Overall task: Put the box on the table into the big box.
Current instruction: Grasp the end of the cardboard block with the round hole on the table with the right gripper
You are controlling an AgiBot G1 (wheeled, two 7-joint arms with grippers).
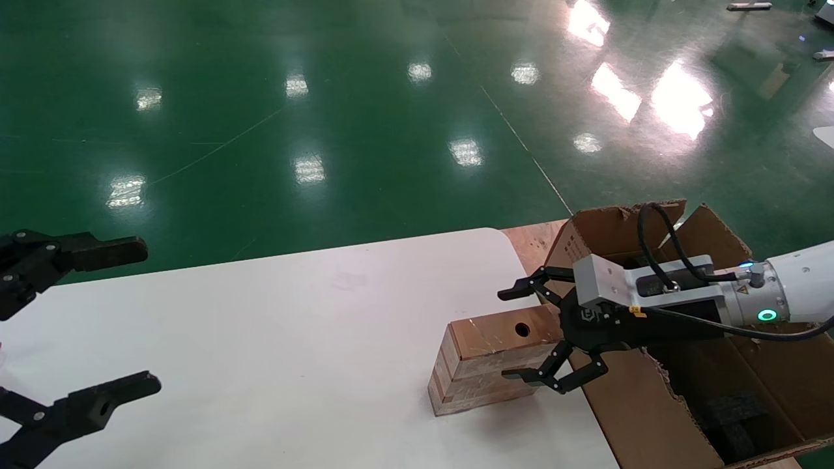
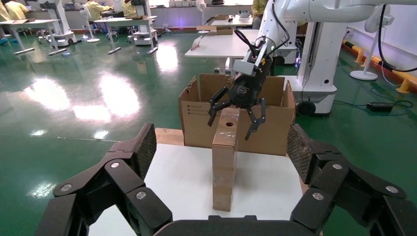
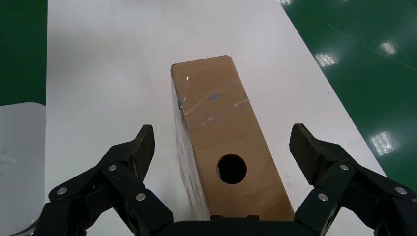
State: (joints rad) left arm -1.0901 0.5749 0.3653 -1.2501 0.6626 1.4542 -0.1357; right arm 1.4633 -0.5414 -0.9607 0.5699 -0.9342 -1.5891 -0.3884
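Note:
The small brown box (image 1: 485,358) with a round dark hole in its top face stands on the white table (image 1: 260,339) near the right edge. It also shows in the left wrist view (image 2: 225,157) and the right wrist view (image 3: 223,132). My right gripper (image 1: 521,335) is open with its jaws on either side of the box's near end, not touching it; it also shows in the right wrist view (image 3: 221,147). The big box (image 1: 684,365), a torn carton, stands just right of the table. My left gripper (image 1: 124,319) is open and empty at the table's left edge.
Black foam (image 1: 736,417) lies inside the big box. A wooden board (image 1: 531,241) sits under it beside the table corner. Shiny green floor (image 1: 326,117) lies beyond the table. In the left wrist view, other tables (image 2: 221,44) and a white robot base (image 2: 319,73) stand behind.

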